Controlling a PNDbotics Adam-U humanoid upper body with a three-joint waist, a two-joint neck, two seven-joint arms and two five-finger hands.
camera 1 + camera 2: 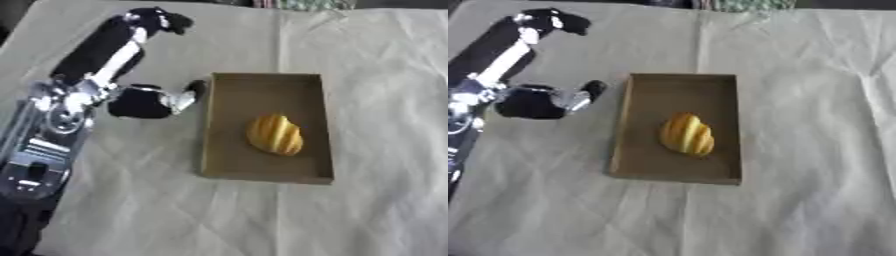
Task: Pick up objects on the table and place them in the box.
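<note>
A shallow brown cardboard box (262, 172) lies on the cloth-covered table, a little right of centre. Inside it, toward the near right, rests a yellow ridged object (275, 134) shaped like a small pastry. My left hand (103, 56) comes in from the lower left and hovers left of the box. Its fingers stretch away toward the far edge, and its thumb (162, 101) points at the box's left wall, just short of it. The hand is open and holds nothing. My right hand shows in neither view.
A wrinkled pale cloth (376, 100) covers the whole table. A patterned item (302, 4) shows at the far edge. My left forearm (39, 150) takes up the near left side.
</note>
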